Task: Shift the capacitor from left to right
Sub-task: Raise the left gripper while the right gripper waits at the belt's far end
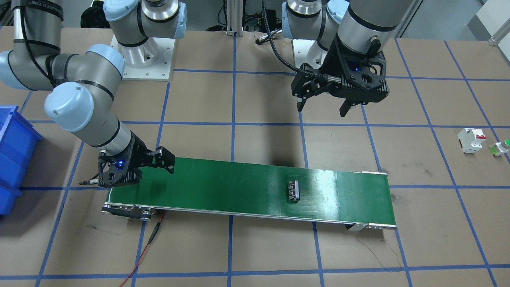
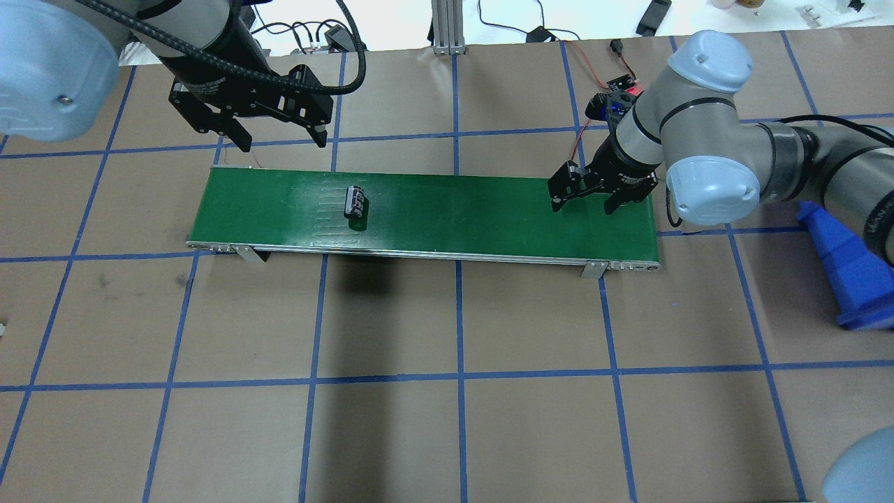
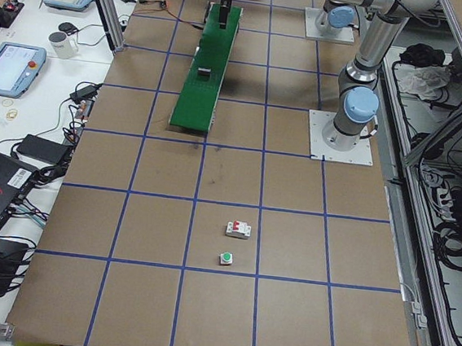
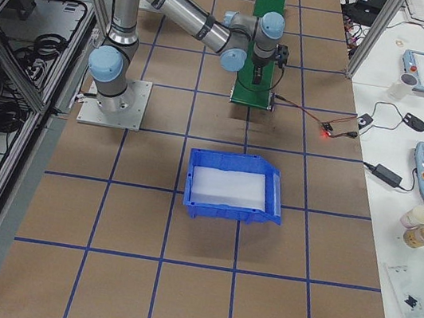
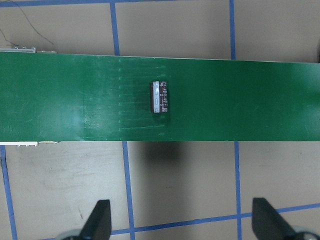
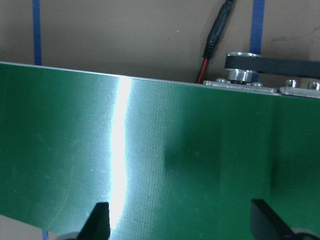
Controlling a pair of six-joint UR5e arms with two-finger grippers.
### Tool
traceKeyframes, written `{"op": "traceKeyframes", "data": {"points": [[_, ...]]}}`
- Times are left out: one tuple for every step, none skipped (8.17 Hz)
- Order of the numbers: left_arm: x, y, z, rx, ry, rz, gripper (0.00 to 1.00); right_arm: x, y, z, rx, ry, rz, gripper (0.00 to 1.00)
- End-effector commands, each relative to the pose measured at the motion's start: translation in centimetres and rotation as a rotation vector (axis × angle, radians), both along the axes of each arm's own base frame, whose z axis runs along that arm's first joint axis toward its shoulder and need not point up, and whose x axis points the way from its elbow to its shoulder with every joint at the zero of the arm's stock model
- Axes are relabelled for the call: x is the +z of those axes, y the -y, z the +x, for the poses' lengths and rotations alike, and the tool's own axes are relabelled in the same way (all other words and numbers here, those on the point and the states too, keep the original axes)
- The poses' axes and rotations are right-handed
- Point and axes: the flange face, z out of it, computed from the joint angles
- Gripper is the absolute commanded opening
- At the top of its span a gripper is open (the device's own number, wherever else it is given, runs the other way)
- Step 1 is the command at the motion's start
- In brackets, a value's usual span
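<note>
I see the capacitor point(image 2: 355, 202) lying on its side on the green belt point(image 2: 489, 209), in the belt's left half, crosswise to its length. My left hand point(image 2: 283, 143) hangs above the worktop point(image 2: 391, 433) just off the belt's long edge, near the capacitor but clear of it, with its fingers wide apart and empty. My right hand point(image 2: 582, 207) hovers low over the belt's right end, fingers apart as well, holding nothing.
</note>
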Motion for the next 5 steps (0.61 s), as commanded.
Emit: {"op": "traceKeyframes", "data": {"points": [[-0.2,0.0,-0.1,-0.027,0.002,0.000,1.00,-0.8,0.8,-0.5,-0.006,-0.007,0.030,1.00],[-0.1,0.2,0.0,-0.029,0.004,-0.014,1.00,-0.2,1.1,-0.4,-0.012,0.001,0.019,1.00],[0.3,0.4,0.1,-0.028,0.009,-0.034,1.00,0.0,1.3,-0.4,-0.009,0.010,0.015,1.00],[0.5,0.2,0.5,-0.043,0.050,-0.042,1.00,-0.4,1.0,-0.4,-0.010,0.011,0.050,1.00],[0.5,0.3,1.3,-0.037,0.123,-0.044,1.00,-0.6,0.8,-0.4,-0.006,0.002,0.067,1.00]]}}
